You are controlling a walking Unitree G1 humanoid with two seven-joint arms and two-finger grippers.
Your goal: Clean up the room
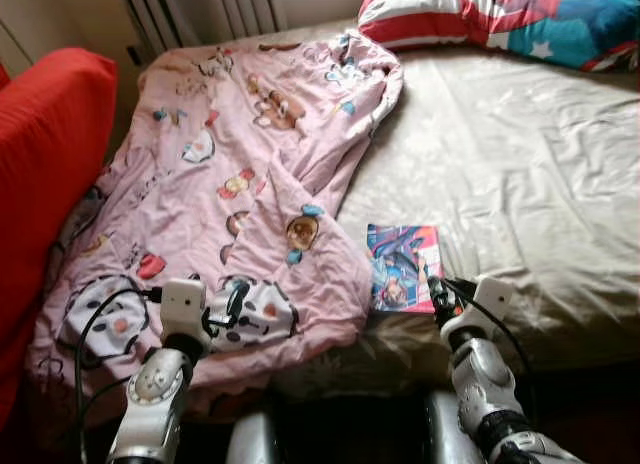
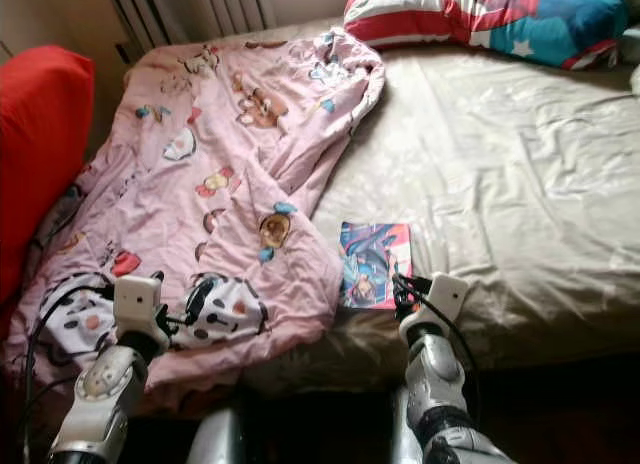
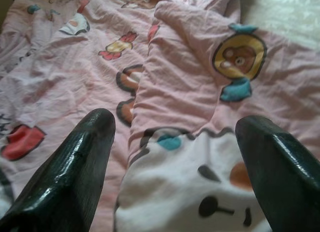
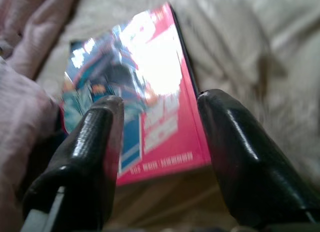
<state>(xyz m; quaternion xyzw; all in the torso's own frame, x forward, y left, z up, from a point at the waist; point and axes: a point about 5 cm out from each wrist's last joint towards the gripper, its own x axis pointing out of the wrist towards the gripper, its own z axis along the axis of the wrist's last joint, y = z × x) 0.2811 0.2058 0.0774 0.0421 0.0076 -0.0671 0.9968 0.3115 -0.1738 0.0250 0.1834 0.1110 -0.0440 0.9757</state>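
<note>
A bed covered with a wrinkled beige sheet (image 1: 520,154) serves as the landmark. A thin glossy book with a pink spine and a blue cartoon cover (image 1: 402,267) lies flat on the sheet near the bed's front edge, just beside the hem of a pink cartoon-printed blanket (image 1: 230,194) that is spread over the bed's left half. The right gripper (image 4: 159,157) hovers low at the book's near edge, its two black fingers (image 4: 92,157) spread apart on either side of the cover, not closed on it. The left gripper (image 3: 175,162) hangs over the blanket near the bed's front edge, fingers wide apart above a white cartoon face. A striped red, white and blue pillow (image 1: 500,14) rests at the bed's far end. A red cushioned seat (image 1: 45,164) stands left of the bed.
</note>
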